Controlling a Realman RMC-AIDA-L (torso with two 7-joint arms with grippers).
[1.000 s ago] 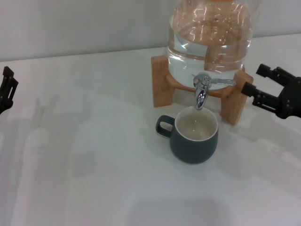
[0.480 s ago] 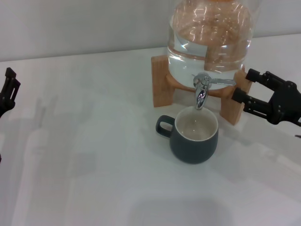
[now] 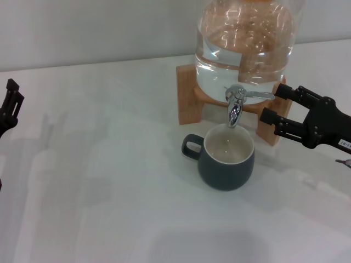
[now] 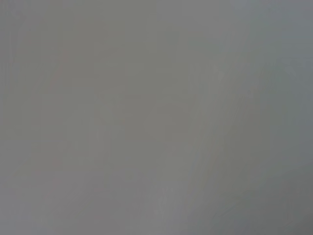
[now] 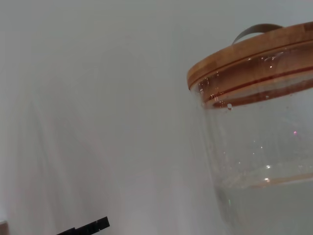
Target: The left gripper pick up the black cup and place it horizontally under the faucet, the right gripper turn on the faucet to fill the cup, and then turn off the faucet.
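Note:
The black cup (image 3: 226, 160) stands upright on the white table directly below the spout of the chrome faucet (image 3: 236, 107), its loop handle pointing left and its cream inside showing. The faucet's flat lever (image 3: 259, 95) points right. My right gripper (image 3: 274, 103) hangs open just right of that lever, one finger above the lever's tip and one below, apart from it. My left gripper (image 3: 8, 104) is at the far left edge of the head view, far from the cup. The left wrist view shows only blank grey.
A glass water jar (image 3: 247, 38) rests on a wooden stand (image 3: 189, 101) behind the cup. In the right wrist view the jar's wooden lid (image 5: 254, 56) fills the right side. White table (image 3: 109, 181) spreads to the left and front.
My right gripper has moved left, from beside the stand's right leg to the tip of the faucet lever. The cup and the left gripper have stayed put.

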